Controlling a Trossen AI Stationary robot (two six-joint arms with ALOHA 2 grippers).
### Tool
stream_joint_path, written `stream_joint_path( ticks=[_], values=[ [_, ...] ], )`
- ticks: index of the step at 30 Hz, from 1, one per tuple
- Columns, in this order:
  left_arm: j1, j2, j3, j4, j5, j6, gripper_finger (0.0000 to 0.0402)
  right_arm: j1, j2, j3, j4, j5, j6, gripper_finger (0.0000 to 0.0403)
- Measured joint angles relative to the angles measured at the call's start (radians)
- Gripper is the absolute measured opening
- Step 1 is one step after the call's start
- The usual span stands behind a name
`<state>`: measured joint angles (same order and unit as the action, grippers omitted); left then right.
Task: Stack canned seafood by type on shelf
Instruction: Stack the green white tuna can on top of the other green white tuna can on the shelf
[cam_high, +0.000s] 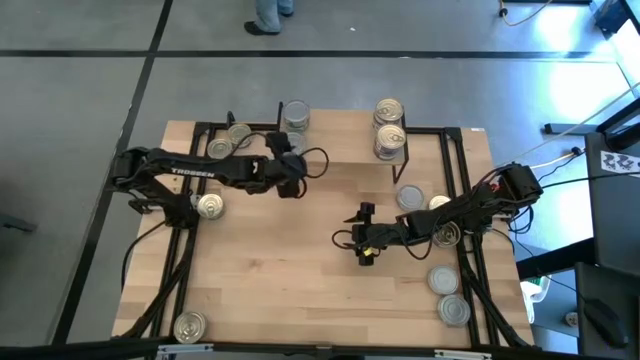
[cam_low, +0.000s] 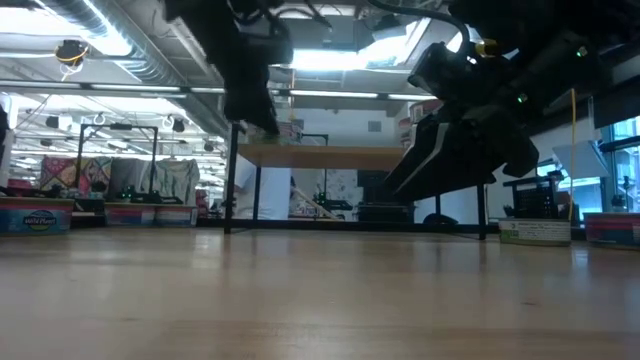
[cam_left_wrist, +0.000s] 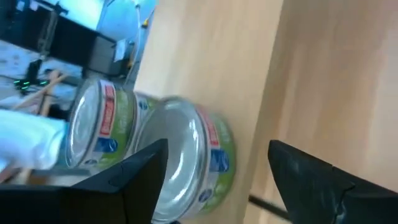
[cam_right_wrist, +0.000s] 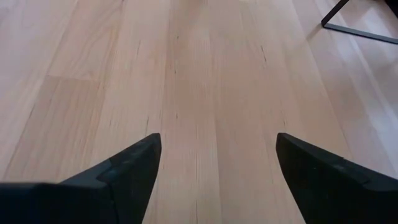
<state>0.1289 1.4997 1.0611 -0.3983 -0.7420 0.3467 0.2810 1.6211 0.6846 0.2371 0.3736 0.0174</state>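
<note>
Grey floor surrounds the pale wooden counter (cam_high: 300, 290), and in the low view a bright room with racks lies beyond it. On the left arm, the fingers (cam_left_wrist: 140, 171) stand wide apart with nothing between them; a tin (cam_left_wrist: 193, 155) with a silver top and green label sits just ahead of them, touching a second tin (cam_left_wrist: 99, 124) of the same kind. From above, the left gripper (cam_high: 291, 180) hangs at the shelf's near edge, just beside a stack of silver-topped tins (cam_high: 295, 117) on the left part of the shelf (cam_high: 340, 150). A second stack of tins (cam_high: 389, 128) stands on the shelf's right part. On the right arm, the fingers (cam_right_wrist: 134, 165) are also spread wide and empty, with only bare wood in front of them; the right gripper (cam_high: 365, 235) hovers over the middle of the counter, well apart from the shelf. More tins lie loose on the counter: two near the back left corner (cam_high: 228, 142), one by the left arm (cam_high: 209, 206), one at the front left (cam_high: 189, 326), and several along the right side (cam_high: 445, 280).
</note>
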Motion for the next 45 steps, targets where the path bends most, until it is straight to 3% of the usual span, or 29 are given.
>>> stream_joint_path(
  ticks=[3, 7, 13, 19, 22, 33, 38, 41, 45],
  values=[
    [-0.033, -0.012, 0.046, -0.08, 0.03, -0.053, 0.0276, 0.0, 0.0, 0.0, 0.0, 0.0, 0.0, 0.0314],
    [-0.125, -0.026, 0.136, -0.361, 0.064, -0.244, 0.0276, 0.0, 0.0, 0.001, -0.001, 0.0, 0.0, 0.0314],
    [-0.277, -0.029, 0.169, -0.701, 0.321, -0.646, 0.0256, 0.0, 0.0, 0.001, 0.002, 0.0, -0.003, 0.0314],
    [-0.459, -0.027, 0.108, -0.749, 0.607, -0.924, 0.0214, 0.0, 0.0, 0.001, 0.005, 0.001, -0.004, 0.0314],
    [-0.551, -0.027, 0.09, -0.735, 0.696, -1.071, 0.0193, 0.0, 0.0, 0.001, 0.007, 0.019, -0.013, 0.0314],
    [-0.805, -0.017, 0.087, -0.729, 0.676, -1.462, 0.0131, 0.0, 0.0, 0.001, 0.024, 0.027, -0.013, 0.0314],
    [-0.849, 0.013, -0.002, -0.492, 0.574, -1.457, 0.0116, 0.001, -0.003, 0.0, 0.015, -0.006, 0.074, 0.0314],
    [-0.849, 0.05, -0.077, -0.3, 0.516, -1.394, 0.0111, 0.02, -0.042, 0.02, -0.116, -0.045, 0.117, 0.0314],
    [-0.822, 0.128, -0.151, -0.106, 0.452, -1.291, 0.0104, 0.08, -0.123, 0.113, -0.497, -0.057, 0.223, 0.0314]
  ],
)
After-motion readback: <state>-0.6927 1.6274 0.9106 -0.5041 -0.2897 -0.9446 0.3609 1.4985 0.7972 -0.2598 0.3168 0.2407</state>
